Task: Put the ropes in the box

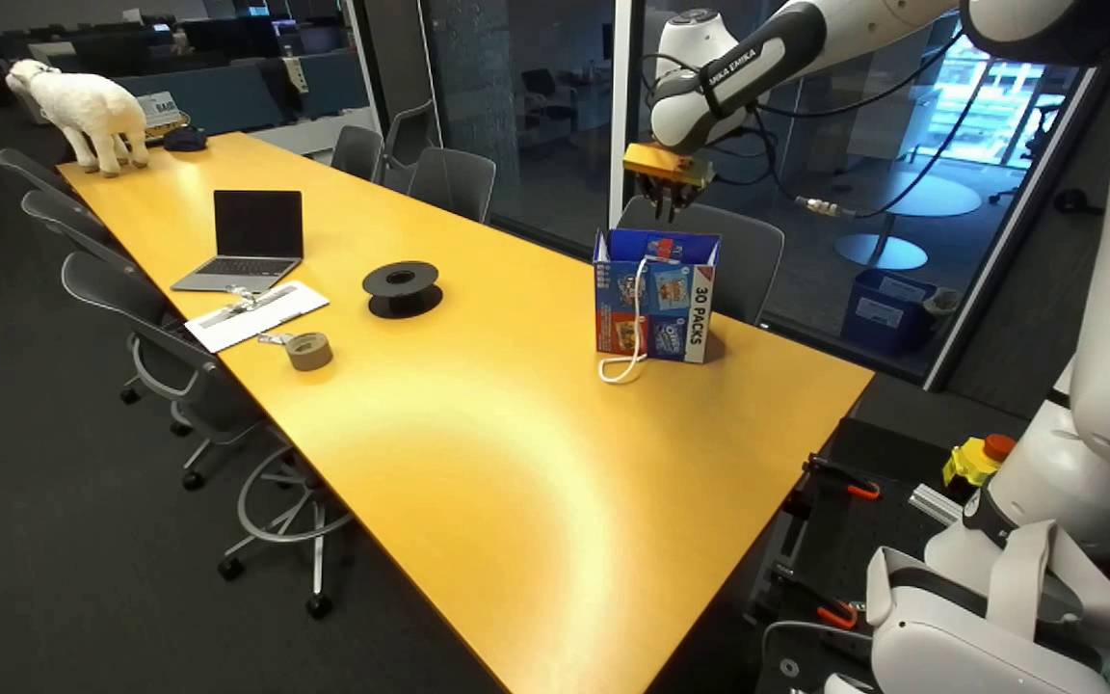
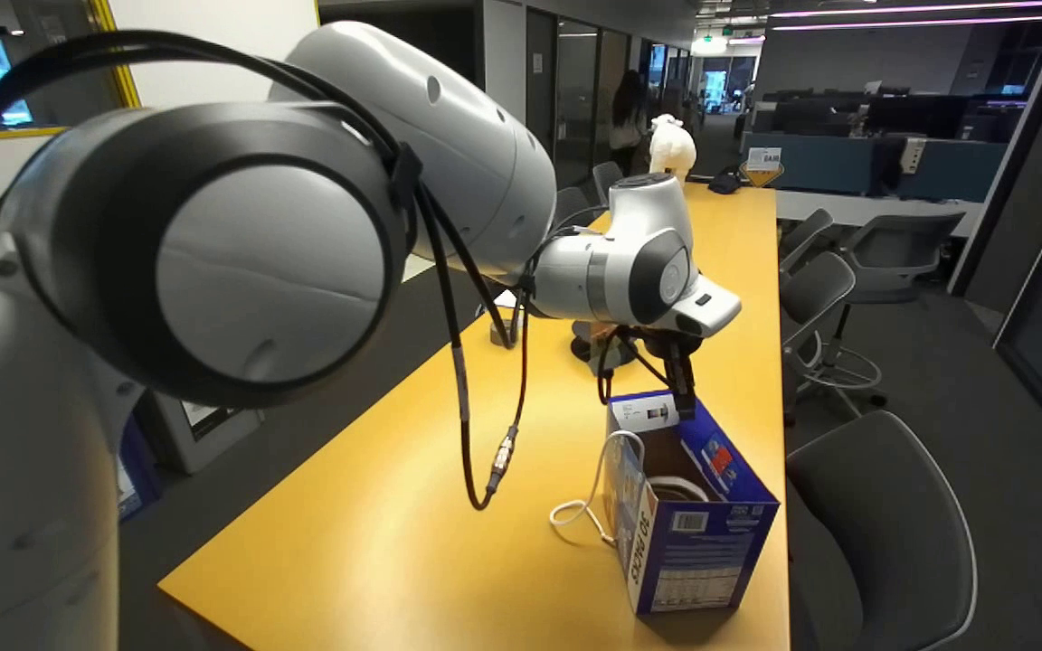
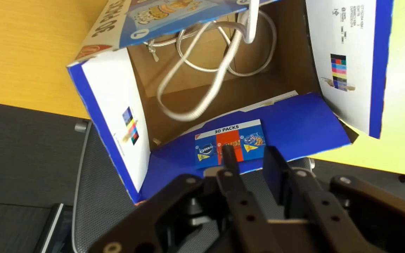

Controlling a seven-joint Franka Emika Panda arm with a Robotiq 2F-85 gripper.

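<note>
Your ropes (image 3: 188, 116) are partly in the box (image 1: 671, 299). In the wrist view you see pale cord looped across its cardboard bottom, with one thick loop standing up toward you and a knotted end near a corner. Another stretch runs over the rim of the printed long wall; in both exterior views it hangs down the outside and curls on the table (image 1: 478, 434) just beside the foot of the box. You cannot tell how many separate ropes these make, as they overlap. The box stands upright, its top open and its flaps raised, near the table's long edge, with a grey chair (image 2: 892, 533) just beyond. Your gripper (image 3: 250, 158) hangs above the box, over the blue flap (image 3: 288, 126) on the chair's side. Its fingers (image 3: 229, 158) stand slightly apart, and through the narrow gap you see the flap and the chair. Farther along the table you have a black spool (image 1: 403, 290), a roll of tape (image 1: 312, 358), a flat white sheet (image 1: 261, 318) and an open laptop (image 1: 256, 229), all well apart from the box. At the far end stands a toy sheep (image 1: 92, 106).
</note>
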